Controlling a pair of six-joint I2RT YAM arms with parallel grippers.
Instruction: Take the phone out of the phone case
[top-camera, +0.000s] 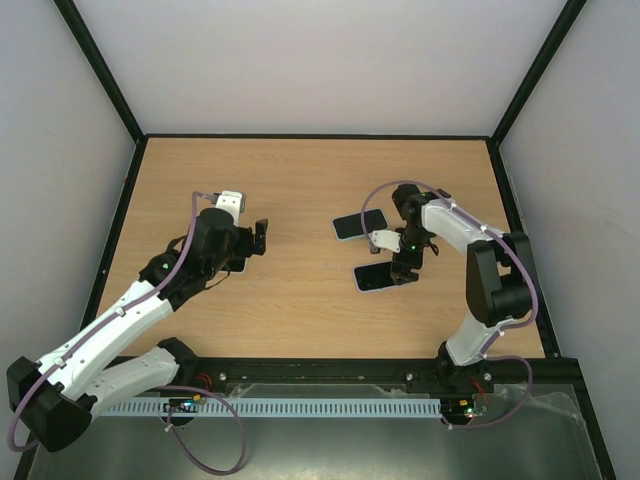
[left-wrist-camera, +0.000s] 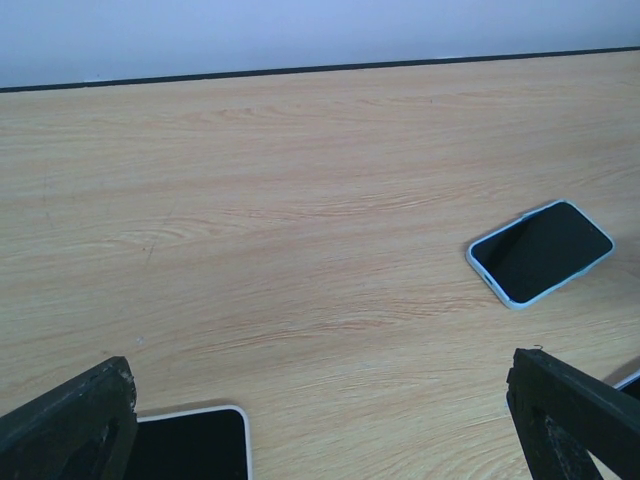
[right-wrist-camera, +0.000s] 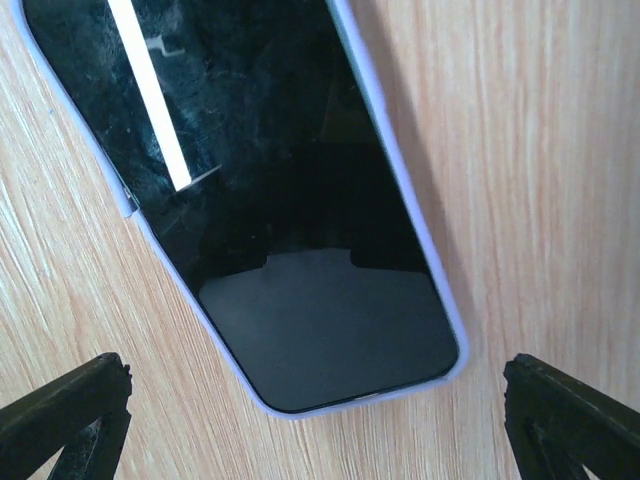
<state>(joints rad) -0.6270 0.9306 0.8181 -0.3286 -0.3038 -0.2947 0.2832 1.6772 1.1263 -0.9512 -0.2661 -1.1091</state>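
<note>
A phone in a lavender case (right-wrist-camera: 290, 200) lies screen up on the table, also seen in the top view (top-camera: 376, 278). My right gripper (right-wrist-camera: 315, 430) hovers open just over its near end, one finger on each side and neither touching it; in the top view it is at the phone's right end (top-camera: 405, 265). A second phone in a light blue case (top-camera: 358, 225) lies just behind; it also shows in the left wrist view (left-wrist-camera: 540, 250). My left gripper (left-wrist-camera: 320, 440) is open and empty over the left of the table (top-camera: 255, 238), beside a white-cased phone (left-wrist-camera: 190, 445).
The wooden table (top-camera: 300, 190) is ringed by a black frame and white walls. A black rail (top-camera: 330, 375) runs along the near edge by the arm bases.
</note>
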